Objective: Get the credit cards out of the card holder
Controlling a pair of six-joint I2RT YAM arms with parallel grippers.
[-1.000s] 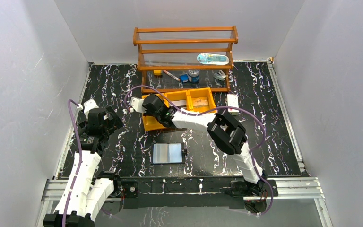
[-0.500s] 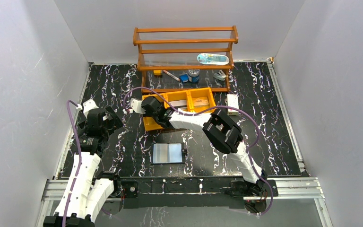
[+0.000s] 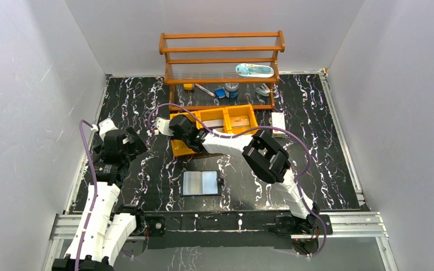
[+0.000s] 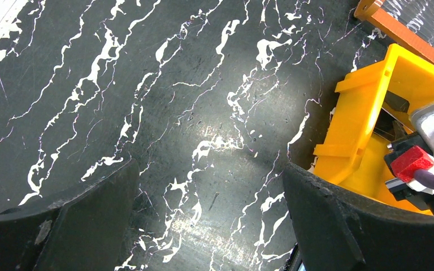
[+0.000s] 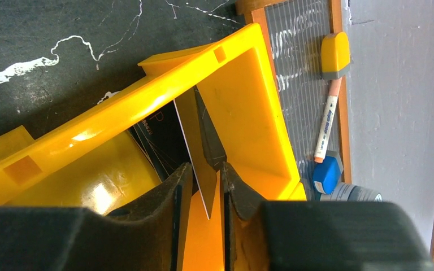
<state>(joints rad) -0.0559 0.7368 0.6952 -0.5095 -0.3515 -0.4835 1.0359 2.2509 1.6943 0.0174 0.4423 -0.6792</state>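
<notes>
Step in hand, as judged: setting a withdrawn card down in the yellow bin tray (image 5: pixel 248 84). The right hand (image 5: pixel 206 169) is lowered into the tray's left end compartment with a thin credit card (image 5: pixel 192 135) standing on edge between its pads. The jaws are narrow, and a sliver of yellow shows between the card and one pad, so the grip appears slack rather than clamped. A dark card (image 5: pixel 158 135) lies against the same compartment's wall, and a tan card (image 3: pixel 238 121) lies in the right compartment. The card holder (image 3: pixel 202 183) lies unfolded on the bench (image 4: pixel 147 84) near the arm bases, pale panels up, well apart from the right hand. Whether cards remain in it cannot be told from above. The left hand (image 4: pixel 209 214) hangs wide and empty over bare bench beside the tray's corner. The next move calls for the right hand to part fully, lift straight out without dragging the card, then go to the holder.
</notes>
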